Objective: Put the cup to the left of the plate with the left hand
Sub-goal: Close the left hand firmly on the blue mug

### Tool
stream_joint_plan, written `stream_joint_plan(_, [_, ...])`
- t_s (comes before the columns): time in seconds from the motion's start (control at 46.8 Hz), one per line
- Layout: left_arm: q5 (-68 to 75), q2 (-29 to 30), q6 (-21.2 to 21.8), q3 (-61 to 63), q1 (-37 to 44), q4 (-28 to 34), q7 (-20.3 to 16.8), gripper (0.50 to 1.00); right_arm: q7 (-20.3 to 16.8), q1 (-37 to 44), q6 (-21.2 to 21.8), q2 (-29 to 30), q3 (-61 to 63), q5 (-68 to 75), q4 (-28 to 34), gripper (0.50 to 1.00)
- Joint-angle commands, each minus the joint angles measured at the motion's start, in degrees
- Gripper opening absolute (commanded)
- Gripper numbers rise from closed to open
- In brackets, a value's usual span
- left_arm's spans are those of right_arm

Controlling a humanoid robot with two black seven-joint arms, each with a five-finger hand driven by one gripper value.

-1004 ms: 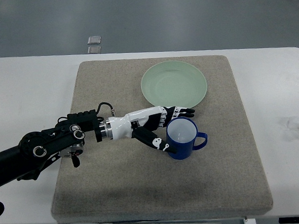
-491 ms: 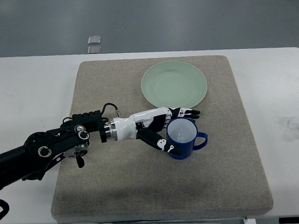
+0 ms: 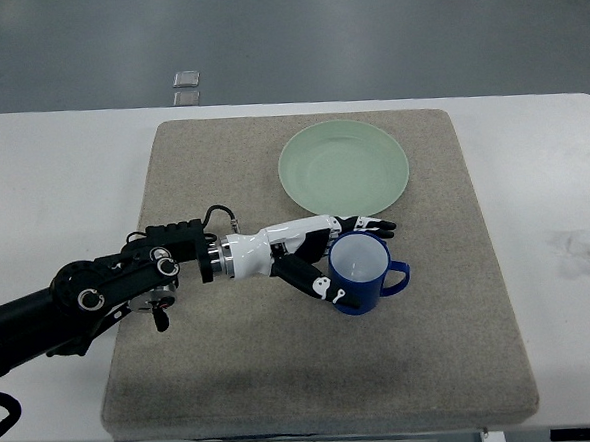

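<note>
Left hand (image 3: 327, 254) reaches in from the left, open around the blue cup (image 3: 362, 271); fingers lie along the far side of the rim, thumb on the near-left wall; not yet a grasp; cup stands upright on the grey mat (image 3: 182, 338), just near of the green plate (image 3: 343, 167) and toward its right side, handle pointing right; placement left of the plate not yet done; grasp, lift and carry leftward remain.
</note>
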Motion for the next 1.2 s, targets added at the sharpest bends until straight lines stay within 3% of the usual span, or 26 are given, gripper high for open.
stream_joint_plan(0.0, [0.0, 0.0, -0.1, 0.0, -0.1, 0.1, 0.0, 0.992, 0.0, 0.0, 0.0, 0.0, 0.0, 0.0, 0.0, 0.932])
stream_joint_plan(0.235, [0.1, -0.4, -0.2, 0.0, 0.0, 0.3, 0.0, 0.971, 0.0, 0.0, 0.0, 0.0, 0.0, 0.0, 0.0, 0.932])
stream_joint_plan(0.512, [1.3, -0.5, -0.2, 0.0, -0.1, 0.3, -0.1, 0.9, 0.0, 0.0, 0.0, 0.0, 0.0, 0.0, 0.0, 0.932])
stream_joint_plan(0.662, [1.3, -0.9, -0.1, 0.0, -0.1, 0.4, -0.1, 0.851, 0.0, 0.0, 0.0, 0.0, 0.0, 0.0, 0.0, 0.932])
stream_joint_plan(0.854, [1.3, -0.9, 0.5, -0.1, -0.1, 0.4, -0.1, 0.748, 0.0, 0.0, 0.0, 0.0, 0.0, 0.0, 0.0, 0.932])
stream_joint_plan(1.174, [1.1, -0.7, 0.7, -1.0, -0.2, 0.6, -0.2, 0.746, 0.0, 0.0, 0.0, 0.0, 0.0, 0.0, 0.0, 0.932])
